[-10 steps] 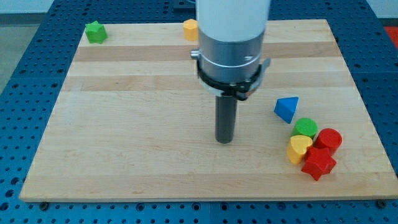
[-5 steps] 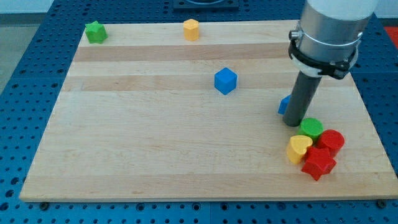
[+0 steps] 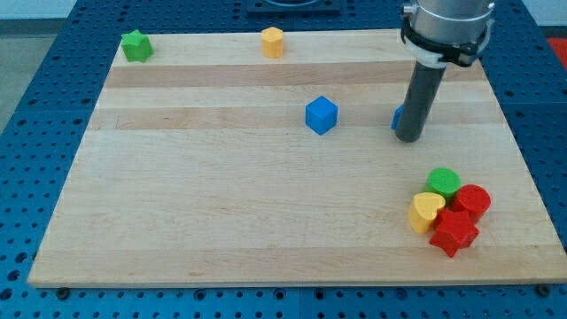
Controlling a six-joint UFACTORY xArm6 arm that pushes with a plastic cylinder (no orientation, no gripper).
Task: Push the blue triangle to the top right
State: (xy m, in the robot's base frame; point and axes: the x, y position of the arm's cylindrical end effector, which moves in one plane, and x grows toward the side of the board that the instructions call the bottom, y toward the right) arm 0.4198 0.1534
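In the camera view, my tip (image 3: 408, 137) rested on the wooden board (image 3: 221, 213), a bare rod holding nothing, with no jaws to open or close. The blue triangle (image 3: 399, 118) sat pressed against the rod's left side, mostly hidden behind it, so only a sliver of blue showed and its exact pose could not be told. The blue cube (image 3: 322, 115) lay well to the left of my tip at about the same height in the view. Below and to the right of my tip clustered the green cylinder (image 3: 442, 182), red cylinder (image 3: 472, 200), yellow heart (image 3: 426, 210) and red star (image 3: 454, 232). To push well, I judged the tip should stay below and left of the triangle, driving through its middle toward the top right corner so it would not slip sideways.
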